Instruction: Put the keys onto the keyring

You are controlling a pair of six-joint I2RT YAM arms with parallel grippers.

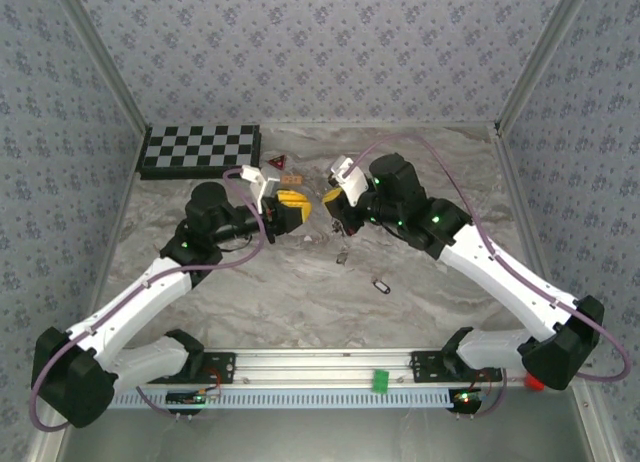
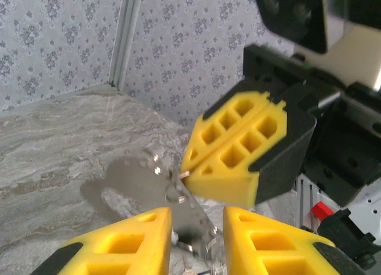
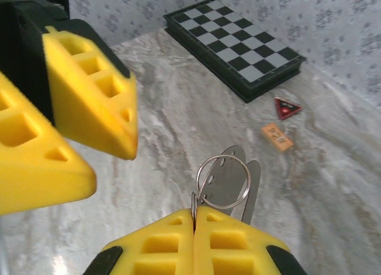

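Note:
My right gripper point(image 3: 194, 211) is shut on the rim of a thin silver keyring point(image 3: 223, 181). Flat grey metal pieces point(image 3: 235, 186), one with holes, hang on the ring. Seen from above, the right gripper point(image 1: 330, 196) faces my left gripper point(image 1: 298, 206) tip to tip above the table's far middle. My left gripper point(image 2: 196, 218) is open, and the grey metal pieces point(image 2: 149, 183) reach into the gap between its fingers. One tiny key with a black head lies on the marble, below the grippers and further right.
A folded chessboard point(image 1: 200, 149) lies at the back left. A small red triangle point(image 3: 287, 108) and a small orange piece point(image 3: 277, 137) lie beside it. Patterned walls close in the table point(image 1: 300, 302) on three sides.

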